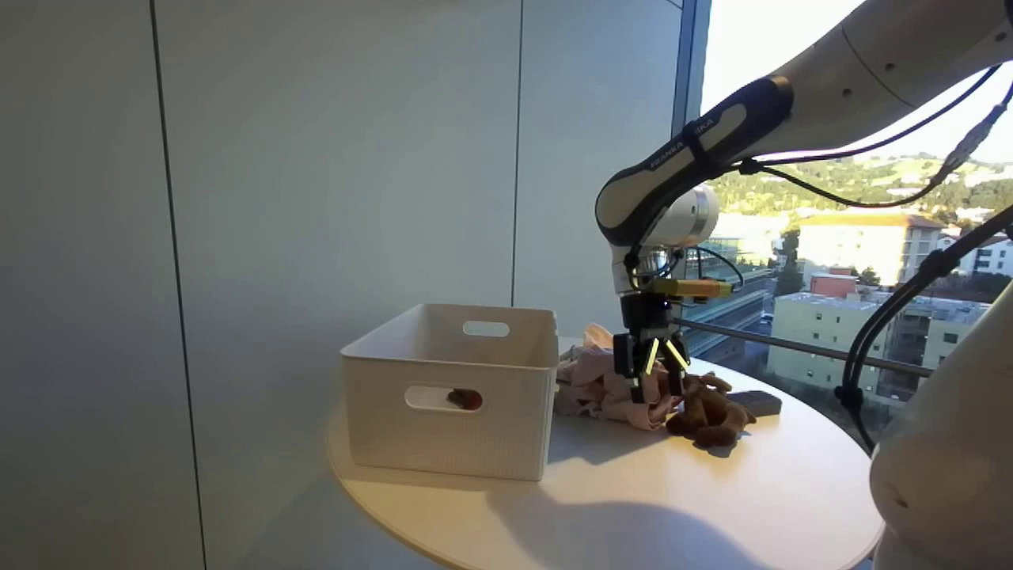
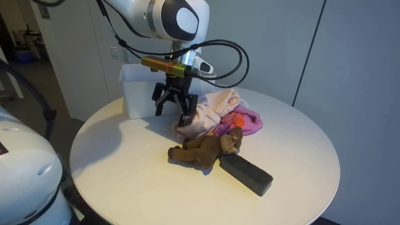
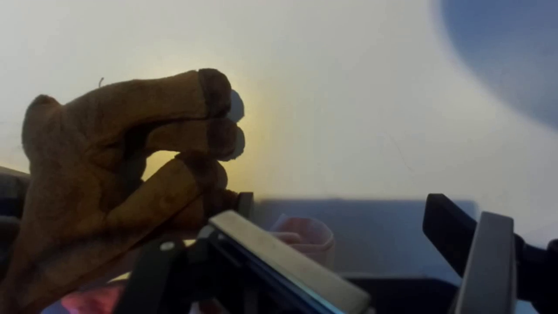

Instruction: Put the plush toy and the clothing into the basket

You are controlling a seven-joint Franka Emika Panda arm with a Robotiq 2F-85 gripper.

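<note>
The plush toy, brown, lies on its side on the table in both exterior views (image 1: 710, 413) (image 2: 203, 151). It fills the left of the wrist view (image 3: 83, 148). The clothing is a crumpled heap, pale pink (image 1: 597, 384) (image 2: 214, 111) with a magenta, orange-spotted part (image 2: 248, 120). It lies between toy and basket; a pink fold (image 3: 305, 237) shows in the wrist view. The white basket (image 1: 451, 435) (image 2: 137, 100) stands beside the heap. My gripper (image 1: 656, 392) (image 2: 170, 118) (image 3: 340, 199) is open and empty, low at the clothing's edge; whether a finger touches it I cannot tell.
A dark grey block (image 2: 246, 174) lies against the toy's head, also partly visible in an exterior view (image 1: 758, 403). A small red and dark item (image 1: 465, 399) shows through the basket's handle slot. The round white table (image 2: 125, 190) ends at a curved edge near the wall.
</note>
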